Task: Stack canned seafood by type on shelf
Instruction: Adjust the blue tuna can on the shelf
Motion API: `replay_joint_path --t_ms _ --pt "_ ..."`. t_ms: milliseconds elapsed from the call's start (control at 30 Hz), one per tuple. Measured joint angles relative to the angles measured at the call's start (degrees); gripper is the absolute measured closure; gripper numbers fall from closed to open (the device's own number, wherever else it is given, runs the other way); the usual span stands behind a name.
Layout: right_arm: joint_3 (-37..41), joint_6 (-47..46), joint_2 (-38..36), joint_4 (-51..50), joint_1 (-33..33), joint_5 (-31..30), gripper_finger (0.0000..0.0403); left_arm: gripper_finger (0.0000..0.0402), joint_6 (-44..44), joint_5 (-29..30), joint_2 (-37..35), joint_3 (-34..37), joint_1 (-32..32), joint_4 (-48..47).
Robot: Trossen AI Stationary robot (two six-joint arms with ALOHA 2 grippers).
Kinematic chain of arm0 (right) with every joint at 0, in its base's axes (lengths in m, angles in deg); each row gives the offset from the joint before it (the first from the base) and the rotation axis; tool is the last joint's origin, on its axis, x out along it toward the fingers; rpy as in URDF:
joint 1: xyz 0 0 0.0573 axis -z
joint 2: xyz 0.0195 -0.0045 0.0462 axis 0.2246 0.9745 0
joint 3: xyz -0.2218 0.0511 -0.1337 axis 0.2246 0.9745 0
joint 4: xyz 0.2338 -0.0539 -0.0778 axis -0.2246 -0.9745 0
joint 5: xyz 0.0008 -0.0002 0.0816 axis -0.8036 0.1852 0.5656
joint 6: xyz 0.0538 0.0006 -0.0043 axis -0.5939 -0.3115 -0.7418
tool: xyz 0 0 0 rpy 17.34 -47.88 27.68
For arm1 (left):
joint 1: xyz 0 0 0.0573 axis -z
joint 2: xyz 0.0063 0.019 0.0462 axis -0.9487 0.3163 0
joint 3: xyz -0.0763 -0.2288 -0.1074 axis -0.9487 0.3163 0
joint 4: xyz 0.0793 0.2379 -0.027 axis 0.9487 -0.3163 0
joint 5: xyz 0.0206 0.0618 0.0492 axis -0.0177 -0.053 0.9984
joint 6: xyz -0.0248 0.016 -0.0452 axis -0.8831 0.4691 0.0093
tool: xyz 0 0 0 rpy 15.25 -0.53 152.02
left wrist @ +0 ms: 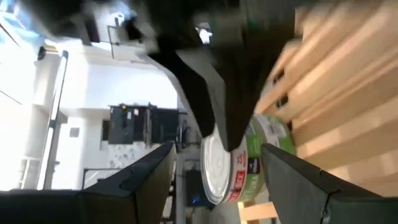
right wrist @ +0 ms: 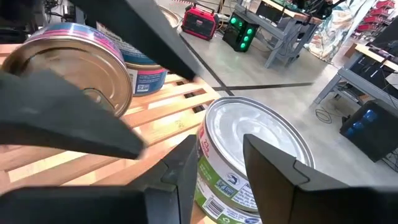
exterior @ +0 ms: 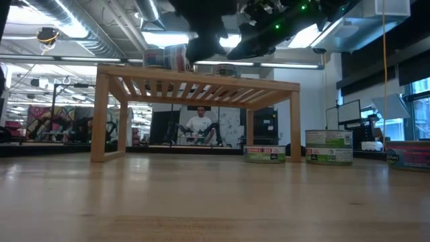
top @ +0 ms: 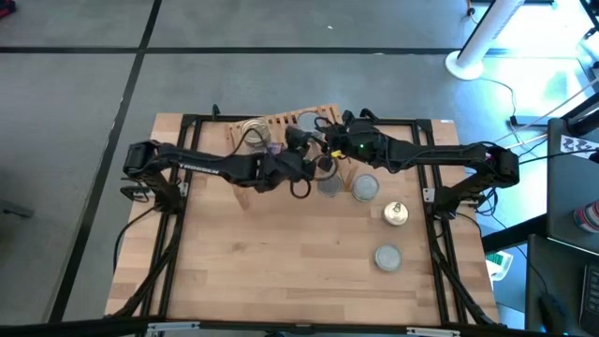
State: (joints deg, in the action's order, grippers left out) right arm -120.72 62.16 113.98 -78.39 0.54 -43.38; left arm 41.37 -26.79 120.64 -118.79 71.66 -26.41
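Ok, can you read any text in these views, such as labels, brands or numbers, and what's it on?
Nothing reads clearly.
Green-label tin: small print and a barcode, blurred.
Blue-label tin: white print panel, too small.
Tins on the table: red and green label bands, blurred.
Left arm: white lettering, too small.

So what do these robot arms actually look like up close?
Both arms are dark, nearly black, built of slim jointed segments. The left arm carries white lettering along its side, with looping black cables near its wrist. The right arm shows small green lights near its wrist. Each gripper has two flat, dark, wedge-shaped fingers.
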Motion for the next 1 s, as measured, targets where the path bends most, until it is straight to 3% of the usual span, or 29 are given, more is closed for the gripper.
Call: replay_joint_path --t_ms 367,533,700,867,1000 --pt "0.02 -0.33 0.0 0.11 -1.02 1.92 0.0272 0.0165 -18.29 3.01 -9.48 0.0 6.35 -2.42" --pt "0.04 -0.04 0.0 0.4 -4.77 1.78 0.0272 0.0165 -31.14 5.97 -15.26 0.0 9.34 -14.68" --pt "0.04 -0.04 0.0 1.23 -7.77 0.77 0.0272 0.0165 -53.09 6.15 -19.61 0.0 11.31 -31.01" --pt "0.04 -0.03 0.0 4.64 -9.57 -3.24 0.0272 0.0165 -72.23 5.42 -21.01 0.0 12.31 -45.1" --pt "0.04 -0.41 0.0 7.11 -9.97 -3.49 0.0272 0.0165 -81.92 3.35 -20.66 0.0 12.68 -53.04"
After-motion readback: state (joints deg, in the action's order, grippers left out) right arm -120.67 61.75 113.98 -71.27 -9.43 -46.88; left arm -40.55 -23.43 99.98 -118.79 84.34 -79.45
